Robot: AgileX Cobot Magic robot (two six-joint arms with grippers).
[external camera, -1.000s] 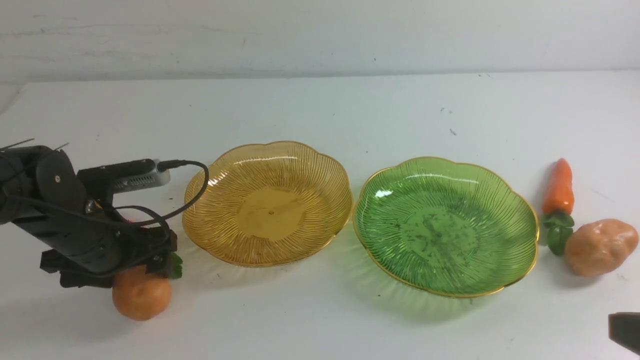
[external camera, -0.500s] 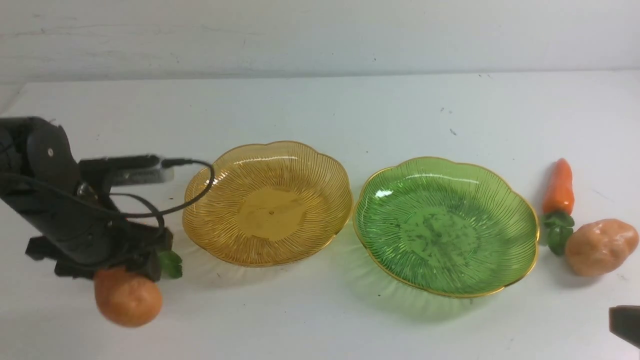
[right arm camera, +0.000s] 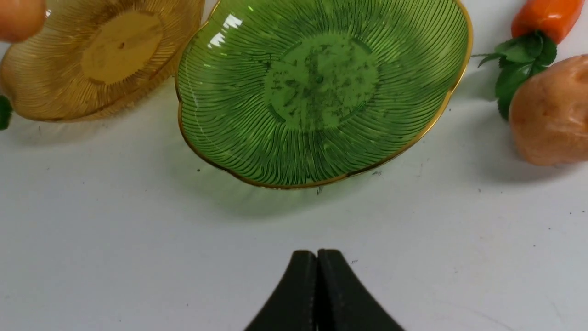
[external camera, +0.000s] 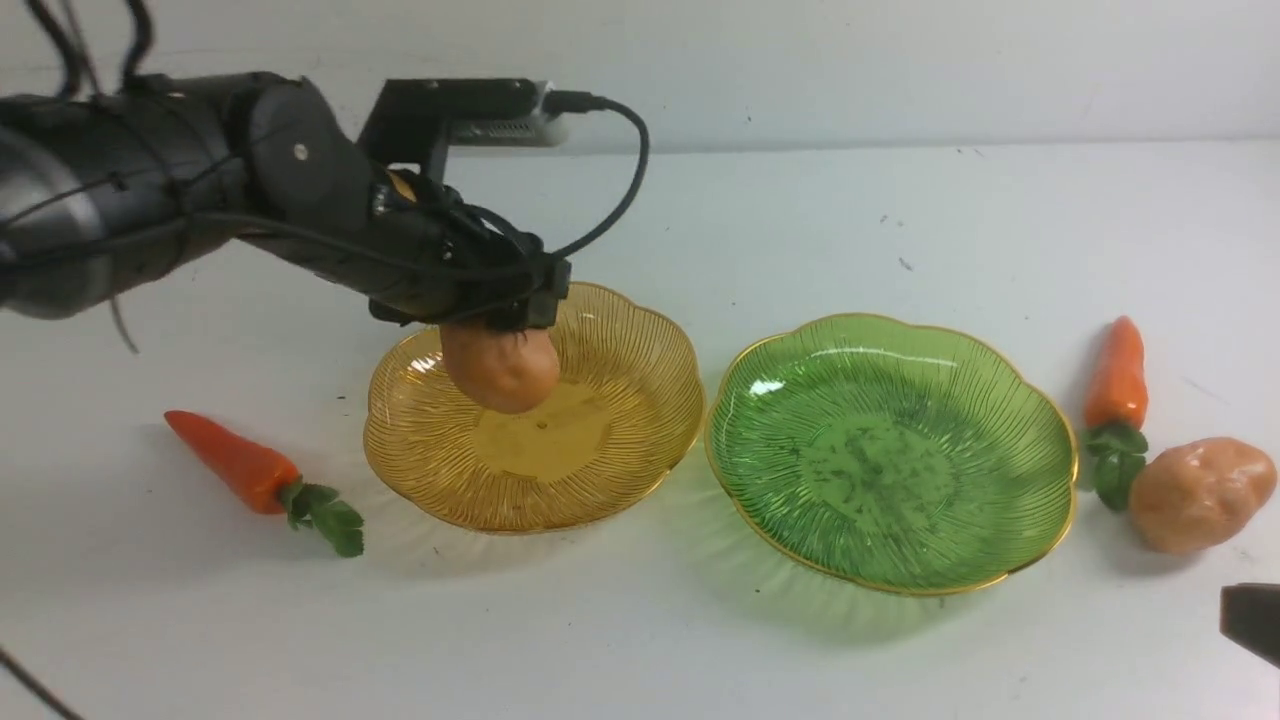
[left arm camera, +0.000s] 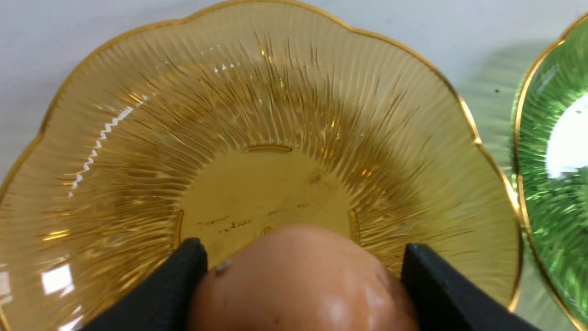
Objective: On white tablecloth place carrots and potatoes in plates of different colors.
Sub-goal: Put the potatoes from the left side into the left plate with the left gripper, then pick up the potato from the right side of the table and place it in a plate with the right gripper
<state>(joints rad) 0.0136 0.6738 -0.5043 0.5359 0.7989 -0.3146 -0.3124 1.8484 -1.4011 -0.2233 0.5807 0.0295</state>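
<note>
My left gripper (external camera: 497,335) is shut on a tan potato (external camera: 500,367) and holds it just above the amber plate (external camera: 640,400). In the left wrist view the potato (left arm camera: 298,280) sits between the black fingers (left arm camera: 181,271) over the amber plate (left arm camera: 275,92). A carrot (external camera: 250,475) lies on the white tablecloth (external camera: 640,650) left of the amber plate. The green plate (external camera: 890,450) is empty. A second carrot (external camera: 1118,385) and a second potato (external camera: 1200,492) lie right of it. My right gripper (right arm camera: 317,257) is shut and empty, near the green plate (right arm camera: 321,92); only its corner (external camera: 1250,620) shows in the front view.
A white wall (external camera: 800,60) runs behind the table's far edge. The left arm (external camera: 150,190) and its cable reach over the table's left side.
My left gripper has lifted the potato off the cloth at the left and carried it up and right over the amber plate. The carrot it hid now shows.
</note>
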